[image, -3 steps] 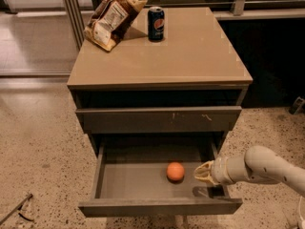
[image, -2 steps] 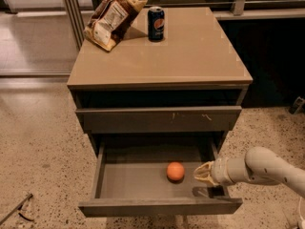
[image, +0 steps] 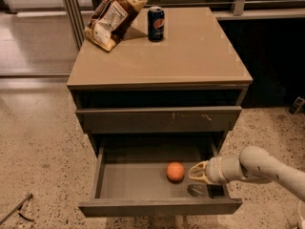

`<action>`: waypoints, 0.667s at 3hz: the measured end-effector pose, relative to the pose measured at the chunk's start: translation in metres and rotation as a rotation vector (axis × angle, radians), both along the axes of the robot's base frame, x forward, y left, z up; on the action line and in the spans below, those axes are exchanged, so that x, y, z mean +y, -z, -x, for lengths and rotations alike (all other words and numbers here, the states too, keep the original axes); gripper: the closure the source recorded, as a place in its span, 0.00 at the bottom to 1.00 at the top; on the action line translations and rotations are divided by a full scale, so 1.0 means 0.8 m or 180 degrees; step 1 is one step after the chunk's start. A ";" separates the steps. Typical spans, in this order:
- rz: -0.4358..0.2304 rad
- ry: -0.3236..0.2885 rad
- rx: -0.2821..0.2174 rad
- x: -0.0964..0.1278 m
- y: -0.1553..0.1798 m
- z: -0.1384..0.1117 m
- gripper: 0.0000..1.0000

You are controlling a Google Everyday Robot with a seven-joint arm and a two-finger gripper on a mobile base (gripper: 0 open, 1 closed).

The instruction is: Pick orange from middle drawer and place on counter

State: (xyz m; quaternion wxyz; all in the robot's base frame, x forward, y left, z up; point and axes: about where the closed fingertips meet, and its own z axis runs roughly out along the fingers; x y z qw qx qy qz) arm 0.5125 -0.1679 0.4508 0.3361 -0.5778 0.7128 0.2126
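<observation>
Reach step in hand: pale gripper (image: 194,172) is hovering just beside small round bright-orange fruit (image: 175,171), which is sitting in open grey-brown middle drawer (image: 128,181). Grip state: empty; open or closed, can't tell. Next, imo: closing on fruit, lifting to tan-beige counter (image: 190,51).

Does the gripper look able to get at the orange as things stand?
Probably yes. The middle drawer is open, the orange lies uncovered on its floor, and the gripper sits inside the drawer just beside it, nothing between them.

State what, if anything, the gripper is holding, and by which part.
Nothing is held. The gripper is in the open drawer, just right of the orange.
</observation>
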 end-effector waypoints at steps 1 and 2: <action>-0.0046 -0.0044 -0.0024 0.006 0.007 -0.010 0.40; -0.0079 -0.0114 0.0003 0.017 0.021 -0.022 0.39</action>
